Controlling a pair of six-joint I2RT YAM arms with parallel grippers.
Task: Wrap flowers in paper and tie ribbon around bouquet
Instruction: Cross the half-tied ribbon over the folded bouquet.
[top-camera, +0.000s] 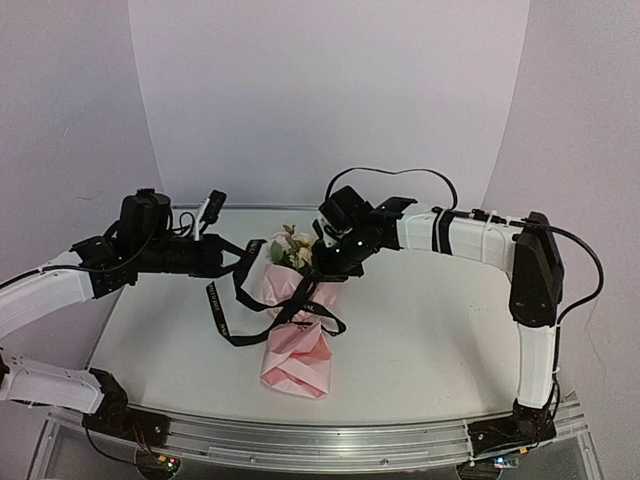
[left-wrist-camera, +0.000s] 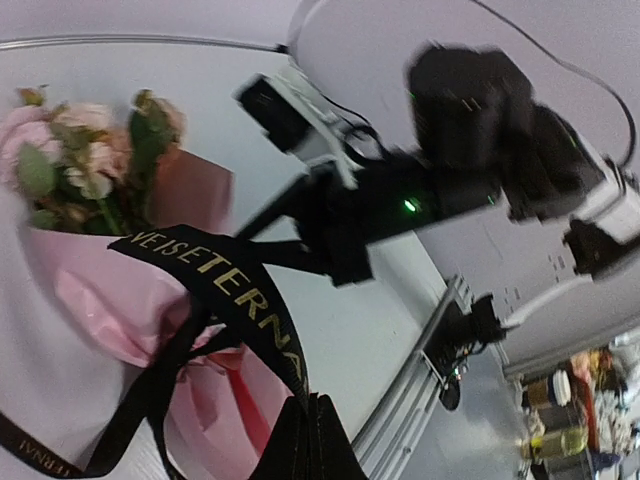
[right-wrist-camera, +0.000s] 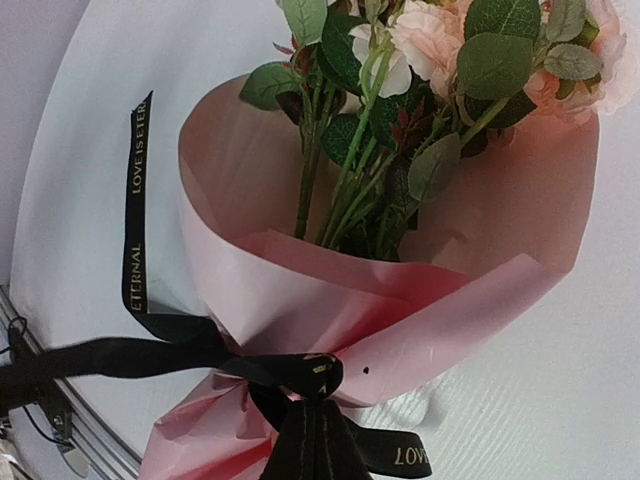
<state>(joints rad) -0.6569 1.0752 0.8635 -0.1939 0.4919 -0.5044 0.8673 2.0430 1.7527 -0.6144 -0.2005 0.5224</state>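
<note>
The bouquet lies mid-table: pink and cream flowers (top-camera: 293, 247) in a cone of light-pink paper (top-camera: 297, 355). The black ribbon (top-camera: 228, 310) with gold lettering is knotted round the cone's waist, and its loops and tails trail to the left. My left gripper (top-camera: 240, 262) is shut on a ribbon strand (left-wrist-camera: 245, 305) that hangs slack from its fingertips (left-wrist-camera: 312, 400) to the paper (left-wrist-camera: 85, 300) below the flowers (left-wrist-camera: 85, 160). My right gripper (right-wrist-camera: 318, 402) is shut on the ribbon at the knot (right-wrist-camera: 310, 372), just below the paper's (right-wrist-camera: 330, 290) fold and the flowers (right-wrist-camera: 450, 50).
The white table (top-camera: 440, 330) ends at an aluminium rail (top-camera: 330, 435) along the near edge. White backdrop panels (top-camera: 330, 90) close off the back and sides. The right arm (left-wrist-camera: 460, 170) fills the upper part of the left wrist view.
</note>
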